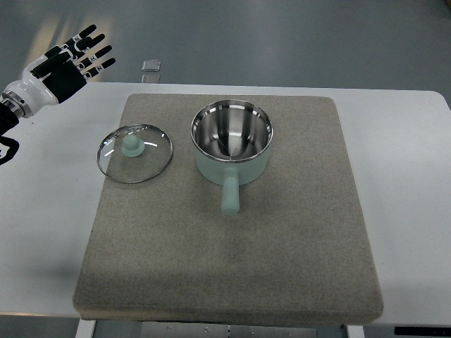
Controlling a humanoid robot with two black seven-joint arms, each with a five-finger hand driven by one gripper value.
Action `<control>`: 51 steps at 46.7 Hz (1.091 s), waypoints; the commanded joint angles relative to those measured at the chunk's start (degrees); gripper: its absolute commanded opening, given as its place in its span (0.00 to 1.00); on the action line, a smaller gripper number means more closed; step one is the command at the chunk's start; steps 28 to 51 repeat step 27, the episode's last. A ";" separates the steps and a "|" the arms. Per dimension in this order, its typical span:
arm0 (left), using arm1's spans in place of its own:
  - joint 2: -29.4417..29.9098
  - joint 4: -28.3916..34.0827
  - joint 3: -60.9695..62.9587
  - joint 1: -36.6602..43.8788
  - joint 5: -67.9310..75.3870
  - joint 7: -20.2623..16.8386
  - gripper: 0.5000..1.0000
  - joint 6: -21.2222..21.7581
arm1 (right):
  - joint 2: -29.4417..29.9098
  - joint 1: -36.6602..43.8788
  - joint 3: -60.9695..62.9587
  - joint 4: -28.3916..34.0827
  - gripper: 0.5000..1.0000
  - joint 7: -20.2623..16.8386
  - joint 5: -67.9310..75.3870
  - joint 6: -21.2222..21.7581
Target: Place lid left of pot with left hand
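One risk is being posed: with the lid (134,153) lying left of the pot (231,148) and the left hand (67,65) held spread and empty, it could be nudged by any return pass.

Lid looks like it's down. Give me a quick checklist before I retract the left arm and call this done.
1. Lid lies left of the pot: ok.
2. Lid sits flat on the mat, knob up: ok.
3. Lid apart from the pot, gap visible between them: ok.
4. Left robot hand clear of the lid, fingers spread, holding nothing: ok.
5. Pot upright and uncovered, handle pointing toward the robot's side: ok.
6. Right arm out of the way: cannot tell, it is not in view.
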 commanded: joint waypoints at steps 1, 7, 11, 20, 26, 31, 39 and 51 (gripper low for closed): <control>0.00 0.03 0.14 0.09 0.51 -0.04 0.99 -0.17 | 0.00 0.00 0.26 0.00 0.84 0.00 0.10 0.21; 0.27 0.03 0.14 0.09 0.59 -0.04 0.99 -0.17 | 0.00 0.00 0.26 0.79 0.84 0.00 0.28 0.39; 0.53 0.03 0.14 0.18 0.59 -0.04 0.99 -0.17 | 0.00 0.00 0.26 0.79 0.84 0.00 0.28 0.39; 0.62 0.03 0.32 0.18 0.59 -0.04 0.99 -0.17 | 0.00 -0.17 0.26 2.37 0.84 0.27 0.10 0.21; 0.71 0.03 0.32 0.18 0.59 -0.04 0.99 -0.17 | 0.00 -0.17 0.09 2.64 0.84 0.09 0.02 0.30; 0.71 0.03 0.32 0.18 0.59 -0.04 0.99 -0.17 | 0.00 -0.17 0.09 2.64 0.84 0.09 0.10 0.30; 0.71 0.03 0.32 0.18 0.59 -0.04 0.99 -0.17 | 0.00 -0.17 0.09 2.64 0.84 0.09 0.10 0.30; 0.71 0.03 0.32 0.18 0.59 -0.04 0.99 -0.17 | 0.00 -0.17 0.09 2.64 0.84 0.09 0.10 0.30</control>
